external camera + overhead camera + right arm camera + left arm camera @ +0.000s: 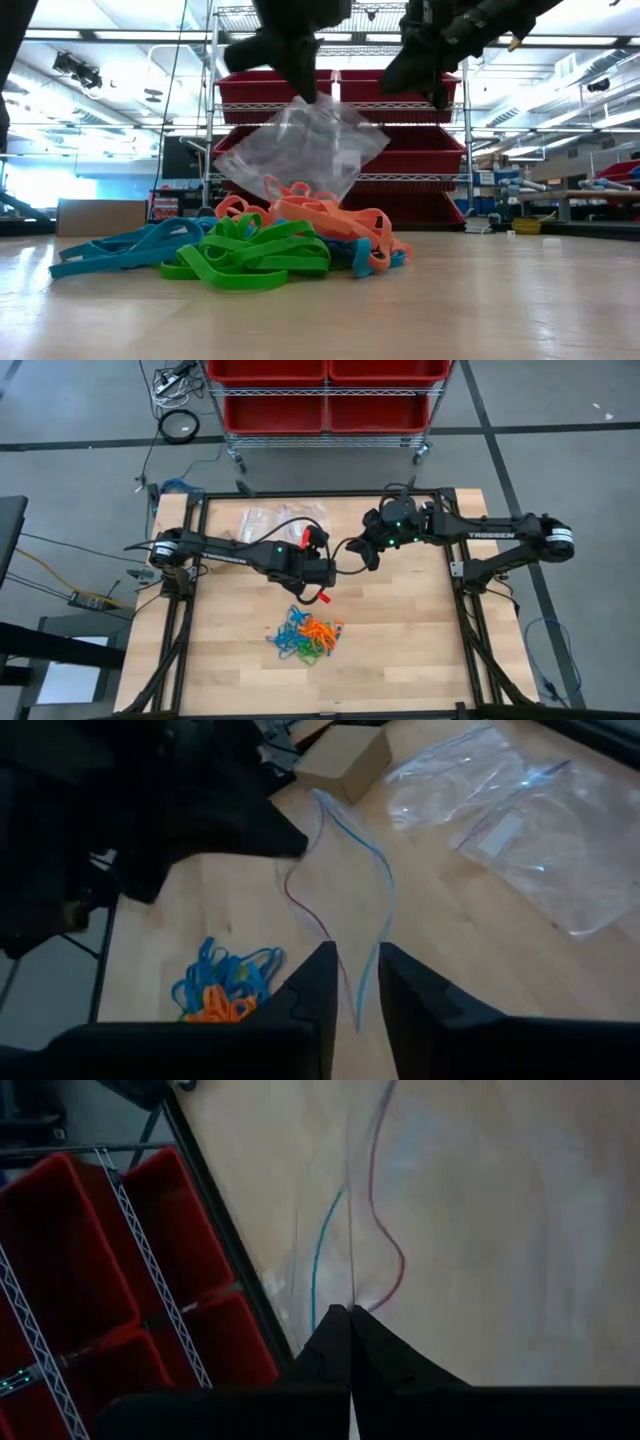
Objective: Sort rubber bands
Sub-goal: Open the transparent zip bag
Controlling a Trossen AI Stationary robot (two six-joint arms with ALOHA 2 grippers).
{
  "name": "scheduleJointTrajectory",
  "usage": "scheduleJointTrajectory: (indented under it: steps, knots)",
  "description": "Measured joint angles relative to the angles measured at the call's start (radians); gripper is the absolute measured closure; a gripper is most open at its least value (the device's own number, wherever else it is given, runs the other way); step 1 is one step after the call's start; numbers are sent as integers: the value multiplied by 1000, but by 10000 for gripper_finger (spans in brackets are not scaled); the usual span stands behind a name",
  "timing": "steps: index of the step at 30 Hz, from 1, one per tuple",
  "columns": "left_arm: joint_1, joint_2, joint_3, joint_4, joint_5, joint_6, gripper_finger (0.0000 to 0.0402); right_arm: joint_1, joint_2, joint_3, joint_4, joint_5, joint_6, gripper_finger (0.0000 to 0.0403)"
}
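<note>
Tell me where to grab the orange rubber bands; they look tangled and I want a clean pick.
Pinch an orange rubber band by a loop arching off the pile's top, coming straight down: those loops stand clear of the green bands and blue bands lower down. The left end effector and right end effector are up at the clear bag.
</note>
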State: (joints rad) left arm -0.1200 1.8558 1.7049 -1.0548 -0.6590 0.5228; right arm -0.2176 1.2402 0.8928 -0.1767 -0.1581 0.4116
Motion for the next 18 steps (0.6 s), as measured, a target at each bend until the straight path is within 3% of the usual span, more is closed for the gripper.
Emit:
scheduleJointTrajectory:
  steps: [18]
  knots:
    - [-1,0,-3,110,2,22,401,6,21,0,-1,61,6,237]
